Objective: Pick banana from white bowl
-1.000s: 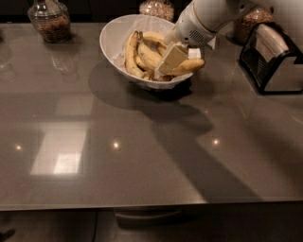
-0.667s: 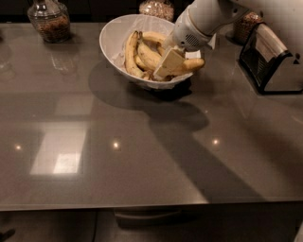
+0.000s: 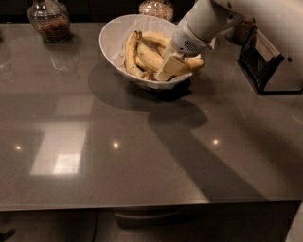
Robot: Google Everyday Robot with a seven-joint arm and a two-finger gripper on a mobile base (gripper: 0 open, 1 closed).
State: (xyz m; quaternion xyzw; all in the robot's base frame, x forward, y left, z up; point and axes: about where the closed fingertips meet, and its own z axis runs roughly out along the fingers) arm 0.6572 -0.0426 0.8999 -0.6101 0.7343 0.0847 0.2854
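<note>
The white bowl (image 3: 113, 35) stands at the back middle of the grey table and holds several yellow bananas. My gripper (image 3: 166, 70) reaches down into the bowl's right side from the upper right. It sits right on the banana (image 3: 193, 63), whose brown-specked end sticks out to the right over the rim. The rest of that banana is visible to the gripper's left. Shorter bananas (image 3: 131, 56) lie to the gripper's left in the bowl.
A clear glass jar (image 3: 48, 20) with brown contents stands at the back left, and another jar (image 3: 156, 8) stands behind the bowl. A black rack (image 3: 265, 64) stands at the right. The grey tabletop (image 3: 118, 156) stretches toward the front edge.
The gripper has shifted slightly left and lower into the bowl. The bananas and the bowl have stayed in place.
</note>
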